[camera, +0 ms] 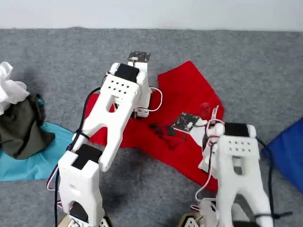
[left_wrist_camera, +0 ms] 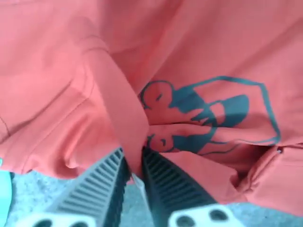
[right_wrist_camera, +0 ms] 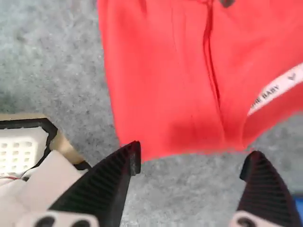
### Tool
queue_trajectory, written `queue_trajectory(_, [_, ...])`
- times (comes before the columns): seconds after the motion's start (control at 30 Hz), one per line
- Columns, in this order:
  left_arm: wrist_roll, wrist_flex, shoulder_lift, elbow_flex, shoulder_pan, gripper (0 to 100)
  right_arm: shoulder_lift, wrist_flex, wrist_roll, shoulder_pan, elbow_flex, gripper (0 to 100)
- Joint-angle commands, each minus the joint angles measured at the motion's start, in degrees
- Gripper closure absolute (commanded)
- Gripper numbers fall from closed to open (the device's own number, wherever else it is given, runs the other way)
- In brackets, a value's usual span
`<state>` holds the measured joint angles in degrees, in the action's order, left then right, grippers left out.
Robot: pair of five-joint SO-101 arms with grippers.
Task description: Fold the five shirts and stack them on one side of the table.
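Observation:
A red shirt [camera: 184, 94] with a dark printed graphic [camera: 163, 131] lies spread and rumpled in the middle of the grey table [camera: 246, 61]. My left gripper [left_wrist_camera: 133, 165] is shut on a raised fold of the red shirt [left_wrist_camera: 118, 104], beside the graphic [left_wrist_camera: 208, 113]. In the high view the left arm [camera: 118, 99] stands over the shirt's left part. My right gripper [right_wrist_camera: 191, 165] is open and hovers over bare table just off an edge of the red shirt [right_wrist_camera: 165, 71], with nothing between its fingers. The right arm [camera: 232, 146] stands over the shirt's right part.
At the left edge a dark olive shirt [camera: 21, 127] lies on a teal shirt [camera: 33, 156], with a crumpled white shirt [camera: 10, 87] behind them. A blue shirt [camera: 289, 151] lies at the right edge. The right arm's base [right_wrist_camera: 23, 151] sits close to its gripper.

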<state>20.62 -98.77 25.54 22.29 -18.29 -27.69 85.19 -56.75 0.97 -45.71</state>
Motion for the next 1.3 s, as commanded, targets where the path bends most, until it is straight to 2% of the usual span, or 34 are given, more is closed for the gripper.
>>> queue_trajectory(0.0, [-1.1, -1.9, -3.4, -0.1, 0.5, 99, 4.6, -3.0, 0.7, 0.0, 0.5, 66.9])
queue_trajectory(0.2, [-1.1, -1.9, -3.1, -0.1, 0.5, 99, 5.7, -5.3, 4.0, 0.0, 0.2, 67.0])
queue_trajectory(0.53, [-1.1, -1.9, -2.9, -0.1, 0.5, 99, 5.9, -7.3, 4.3, 0.2, 0.1, 67.0])
queue_trajectory(0.8, [-1.1, -1.9, -2.9, -0.2, 0.5, 99, 5.8, -12.3, 3.9, 5.4, -7.3, 67.1])
queue_trajectory(1.0, [-1.1, -1.9, -2.9, -0.2, 0.5, 99, 5.2, -11.2, 4.2, 5.7, -8.8, 67.1])
queue_trajectory(1.1, [-1.1, -1.9, -2.9, -0.2, 0.4, 99, 5.2, -11.5, 4.2, 5.8, -8.5, 73.2])
queue_trajectory(1.27, [-1.1, -1.9, -2.9, -0.2, 0.4, 99, 5.3, -13.0, 4.3, 5.8, -8.5, 93.6])
